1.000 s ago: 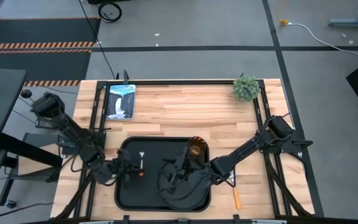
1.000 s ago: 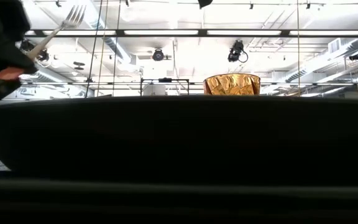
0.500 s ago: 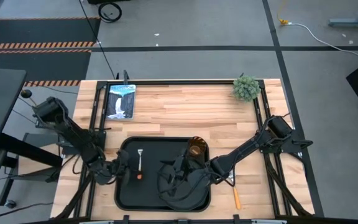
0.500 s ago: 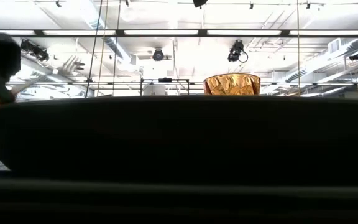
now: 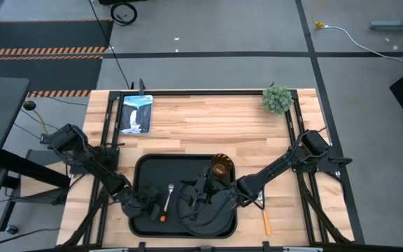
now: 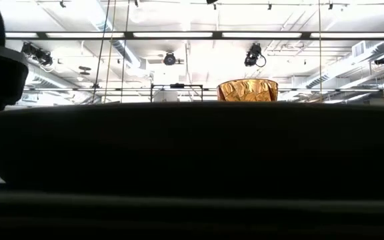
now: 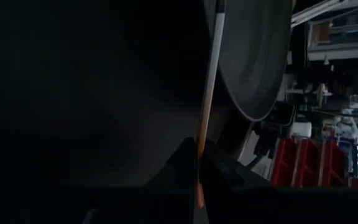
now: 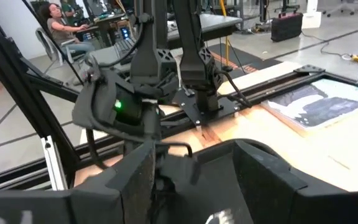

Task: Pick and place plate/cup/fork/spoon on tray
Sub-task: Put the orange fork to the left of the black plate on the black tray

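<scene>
1. On the wooden table point(image 5: 208, 119), the large black rectangular tray with rounded corners point(image 5: 142, 168) already carried three of the four items: the round matte black plate point(image 5: 208, 217) at its near right, the small translucent amber tumbler cup point(image 5: 220, 168) at its far right, and the small fork with silver tines and an orange-red handle point(image 5: 166, 201) left of the plate.
2. Only the orange-handled spoon point(image 5: 266, 223) seemed left, lying on bare table just right of the tray.
3. The fork's long axis ran near to far, tines pointing far and slightly right, handle end nearest.
4. The left claw point(image 5: 147, 208) was at the fork's handle, gripping it.
5. The right claw point(image 5: 194, 198) hung over the plate, fingers spread, holding nothing.
</scene>
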